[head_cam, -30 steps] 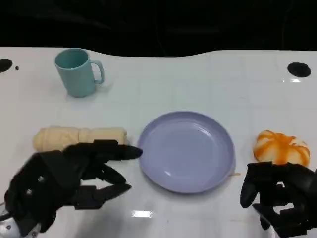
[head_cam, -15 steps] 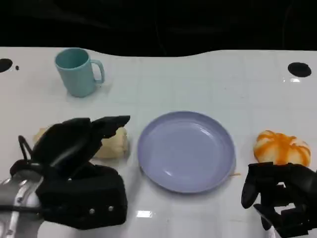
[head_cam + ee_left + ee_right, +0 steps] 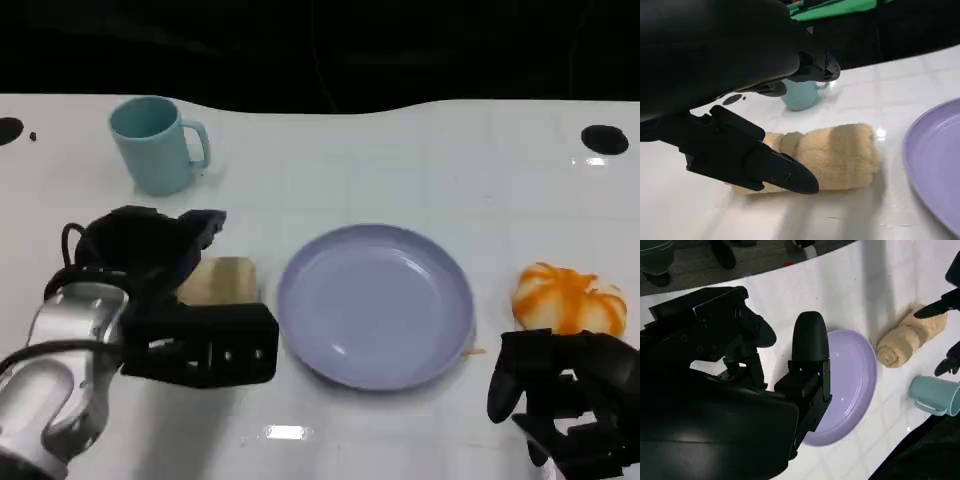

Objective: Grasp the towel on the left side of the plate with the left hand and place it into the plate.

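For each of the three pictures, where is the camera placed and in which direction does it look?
Head view: high on the robot, looking down at the table; left robot hand over the towel, right robot hand low beside the orange object.
Left wrist view: behind the left robot hand, low over the table, facing the towel and cup.
Right wrist view: behind the right robot hand, looking across the plate.
Shared: all show the towel, cup and plate.

White table [image 3: 400,160]: towel [image 3: 835,155], plate [image 3: 375,305], mug [image 3: 155,145], bun [image 3: 568,297].

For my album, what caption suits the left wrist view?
Robot hand poised over the rolled towel beside the plate.
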Tool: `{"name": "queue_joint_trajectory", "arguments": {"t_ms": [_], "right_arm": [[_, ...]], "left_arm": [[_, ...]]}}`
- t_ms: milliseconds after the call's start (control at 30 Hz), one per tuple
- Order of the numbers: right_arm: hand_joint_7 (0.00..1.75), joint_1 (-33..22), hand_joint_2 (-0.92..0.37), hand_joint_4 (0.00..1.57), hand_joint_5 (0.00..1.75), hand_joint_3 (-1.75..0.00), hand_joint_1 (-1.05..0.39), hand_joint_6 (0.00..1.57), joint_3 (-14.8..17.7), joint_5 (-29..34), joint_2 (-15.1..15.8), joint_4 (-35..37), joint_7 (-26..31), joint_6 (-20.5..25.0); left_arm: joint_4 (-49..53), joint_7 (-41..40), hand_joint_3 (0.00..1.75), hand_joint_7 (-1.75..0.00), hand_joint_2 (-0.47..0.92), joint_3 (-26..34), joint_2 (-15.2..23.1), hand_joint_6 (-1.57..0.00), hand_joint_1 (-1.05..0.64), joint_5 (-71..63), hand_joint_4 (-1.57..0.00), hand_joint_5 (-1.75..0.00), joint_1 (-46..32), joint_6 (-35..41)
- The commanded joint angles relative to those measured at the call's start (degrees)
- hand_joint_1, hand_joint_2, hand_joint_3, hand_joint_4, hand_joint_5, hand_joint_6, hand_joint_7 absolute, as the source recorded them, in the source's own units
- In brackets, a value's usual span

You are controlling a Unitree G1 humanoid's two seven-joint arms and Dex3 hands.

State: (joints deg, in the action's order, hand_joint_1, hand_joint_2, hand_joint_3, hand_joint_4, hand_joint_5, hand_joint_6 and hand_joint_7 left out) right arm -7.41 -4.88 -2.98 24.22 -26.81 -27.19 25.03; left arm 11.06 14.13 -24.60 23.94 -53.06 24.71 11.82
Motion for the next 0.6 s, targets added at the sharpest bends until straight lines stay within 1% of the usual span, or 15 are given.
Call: {"name": "queue_joint_trajectory", "arguments": {"t_ms": [33,233,433,467,500,533,567,600], "right_arm": [[1.45,-0.5,-0.69,0.66,1.71,-0.95,0.1,0.65,0.6,-0.2,0.6,-0.7,0.1,-0.6],[1.44,-0.5,-0.68,0.66,1.7,-0.96,0.1,0.65,0.5,0.1,0.8,-1.2,0.3,0.0],[1.44,-0.6,-0.67,0.67,1.7,-0.96,0.09,0.66,0.7,-0.2,0.9,-1.2,0.1,-0.2],[1.44,-0.6,-0.67,0.67,1.7,-0.97,0.09,0.66,0.8,-0.3,0.9,-1.2,0.1,-0.2],[1.44,-0.6,-0.68,0.66,1.7,-0.97,0.09,0.66,0.8,-0.3,0.9,-1.1,0.0,-0.3],[1.44,-0.6,-0.67,0.66,1.7,-0.97,0.09,0.65,0.8,-0.3,0.9,-1.1,0.0,-0.4],[1.44,-0.6,-0.67,0.66,1.7,-0.97,0.09,0.65,0.8,-0.2,1.0,-1.1,0.0,-0.4],[1.44,-0.6,-0.67,0.66,1.7,-0.97,0.09,0.65,0.9,-0.2,1.0,-1.2,0.0,-0.3]], "left_arm": [[6.8,-1.2,0.0,-0.01,0.89,-1.2,-0.3,-0.23,-0.54,0.0,-0.3,-0.11,3.2,-1.0],[18.5,-3.4,0.0,-0.01,0.9,-2.9,-2.3,-0.25,-0.54,0.6,-0.34,-0.08,7.7,-2.4],[29.6,-7.0,0.02,-0.02,0.92,-3.8,-3.7,-0.29,-0.5,2.9,-0.41,-0.07,11.0,-6.7],[31.5,-8.2,0.03,-0.02,0.92,-3.7,-3.8,-0.31,-0.45,3.5,-0.48,-0.1,11.3,-8.0],[32.8,-9.2,0.04,-0.04,0.92,-3.8,-3.9,-0.36,-0.36,3.9,-0.59,-0.14,11.6,-9.0],[34.4,-11.0,0.07,-0.05,0.92,-3.8,-3.8,-0.41,-0.32,4.5,-0.67,-0.18,11.8,-10.9],[35.7,-13.6,0.13,-0.07,0.92,-3.6,-3.7,-0.49,-0.27,5.2,-0.77,-0.23,11.7,-13.2],[36.9,-15.9,0.23,-0.06,0.92,-3.5,-3.6,-0.64,-0.24,5.7,-0.84,-0.41,11.6,-15.1]]}}
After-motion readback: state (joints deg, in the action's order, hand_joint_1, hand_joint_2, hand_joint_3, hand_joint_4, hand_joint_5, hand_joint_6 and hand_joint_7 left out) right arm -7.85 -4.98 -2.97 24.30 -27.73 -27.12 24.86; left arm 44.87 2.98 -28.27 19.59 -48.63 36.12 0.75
